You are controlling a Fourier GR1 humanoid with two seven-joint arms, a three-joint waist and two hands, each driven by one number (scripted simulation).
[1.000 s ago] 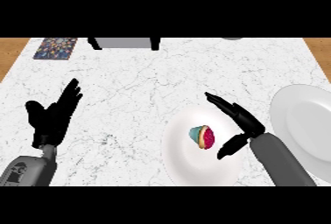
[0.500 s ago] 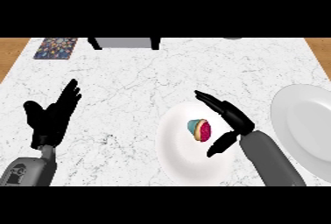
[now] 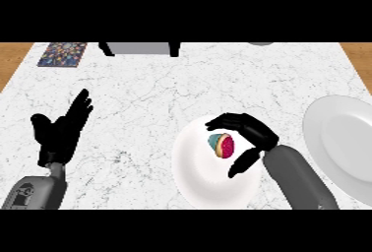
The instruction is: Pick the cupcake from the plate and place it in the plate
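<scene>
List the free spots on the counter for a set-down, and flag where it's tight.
Free: the second plate at the right edge is bare; open marble between the left hand and the near plate; a broad band behind both plates. Tight: the near plate, where the right hand curls around the cupcake.

Single head view, steeply down on the marble counter (image 3: pixel 189 83); forearms enter from the lower edge, counter's far edge near the top, fairly close range.
</scene>
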